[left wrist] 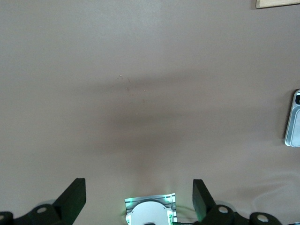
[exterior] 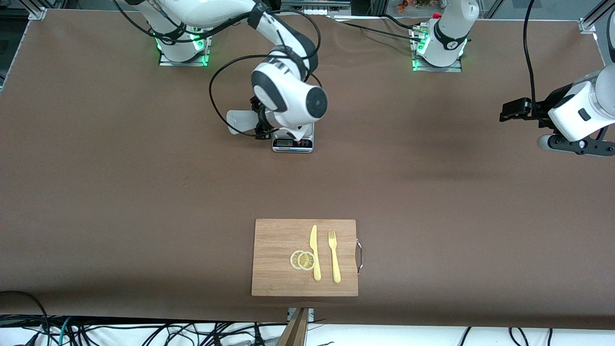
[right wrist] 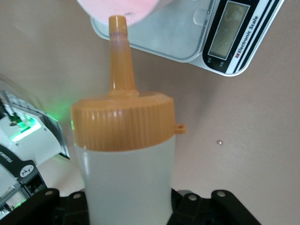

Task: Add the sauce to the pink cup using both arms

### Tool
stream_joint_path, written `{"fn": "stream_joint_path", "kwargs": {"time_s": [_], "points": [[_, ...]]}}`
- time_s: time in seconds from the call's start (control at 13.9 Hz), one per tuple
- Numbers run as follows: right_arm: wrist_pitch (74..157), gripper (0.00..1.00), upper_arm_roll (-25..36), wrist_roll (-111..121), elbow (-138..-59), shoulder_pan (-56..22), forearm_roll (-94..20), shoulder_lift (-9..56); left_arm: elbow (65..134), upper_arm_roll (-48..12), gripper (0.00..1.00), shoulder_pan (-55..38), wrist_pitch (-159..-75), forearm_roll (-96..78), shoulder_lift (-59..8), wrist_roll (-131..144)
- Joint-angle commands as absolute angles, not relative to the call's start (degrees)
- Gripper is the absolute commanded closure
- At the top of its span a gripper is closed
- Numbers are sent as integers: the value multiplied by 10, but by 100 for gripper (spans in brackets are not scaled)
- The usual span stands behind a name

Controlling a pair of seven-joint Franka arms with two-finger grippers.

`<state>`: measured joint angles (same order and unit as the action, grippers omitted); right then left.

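- Sauce (right wrist: 124,154) is clamped by the right gripper's (right wrist: 126,206) fingers, nozzle at the pink cup (right wrist: 123,9) on the scale (exterior: 293,142).
- Left gripper (left wrist: 139,197) is held with fingers apart, waiting over bare surface (exterior: 432,192).
- Cutting board (exterior: 278,274) with knife (exterior: 314,252), fork (exterior: 334,257) and lemon slices (exterior: 302,260) is set nearer the camera.

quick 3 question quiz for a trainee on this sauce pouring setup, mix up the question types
1. True or false: the right end effector is shut on the frosted-white squeeze bottle with the orange nozzle cap.
2. Multiple choice: the bottle's nozzle points at A) the pale pink plastic cup on the silver digital kitchen scale, B) the yellow plastic fork, C) the two lemon slices.
3. Fill in: the yellow plastic knife lies on the ____ cutting board.

Key: 1 true. 2 A. 3 wooden. For reference, the left end effector waits open over bare table at the left arm's end.
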<state>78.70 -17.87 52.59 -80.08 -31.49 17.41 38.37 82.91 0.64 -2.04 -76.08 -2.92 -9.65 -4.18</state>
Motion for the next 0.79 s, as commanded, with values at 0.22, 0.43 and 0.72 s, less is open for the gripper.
{"fn": "stream_joint_path", "kwargs": {"time_s": [0.22, 0.43, 0.72], "points": [[844, 100, -185, 708, -817, -136, -7, 330, 821, 6, 0, -22, -753, -24, -100, -54], [846, 100, -183, 828, -818, -14, -135, 325, 821, 6, 0, -21, -754, -24, -100, -54], [841, 100, -178, 964, -838, 110, -276, 344, 821, 6, 0, -21, -754, -25, -100, -55]]}}
